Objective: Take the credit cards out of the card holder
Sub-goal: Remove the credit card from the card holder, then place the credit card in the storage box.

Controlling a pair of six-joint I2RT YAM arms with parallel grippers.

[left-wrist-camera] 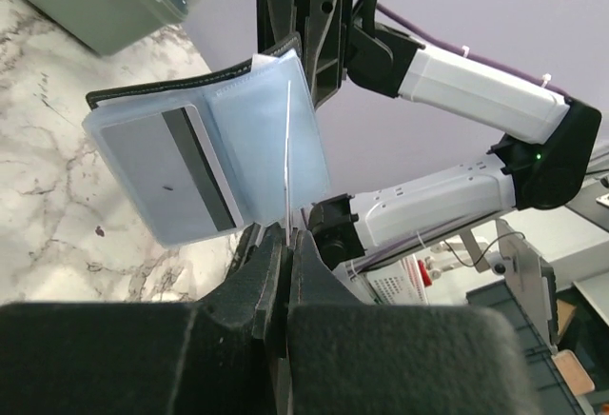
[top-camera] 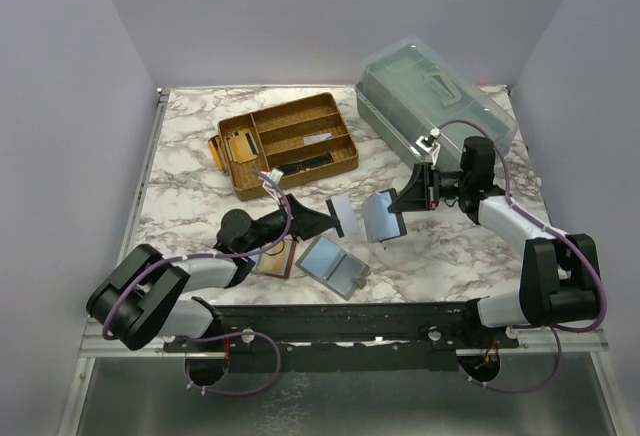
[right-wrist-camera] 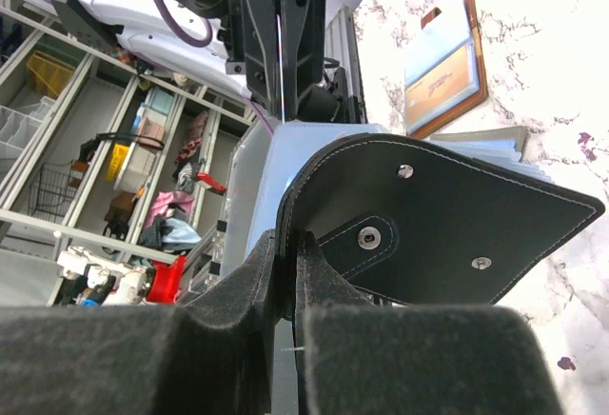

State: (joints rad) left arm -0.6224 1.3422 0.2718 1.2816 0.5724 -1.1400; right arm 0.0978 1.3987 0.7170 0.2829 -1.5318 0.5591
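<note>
The left gripper (top-camera: 328,218) is clenched on one thin, pale credit card (top-camera: 343,214) — from its own wrist view the card shows edge-on as a fine white line. The right gripper (top-camera: 403,201) grasps the card holder (top-camera: 384,216) by its smooth black stitched cover with round metal snaps. The holder is lifted above the marble-pattern table (top-camera: 450,256), between the two arms and just beside the card. Its soft blue-grey pockets hang open — one shows another card (left-wrist-camera: 157,172) with a dark stripe. Near and left lie a brown holder (top-camera: 275,256) and a grey holder (top-camera: 335,266). Far back are a tan divided tray (top-camera: 290,143) and a clear box (top-camera: 435,96).
</note>
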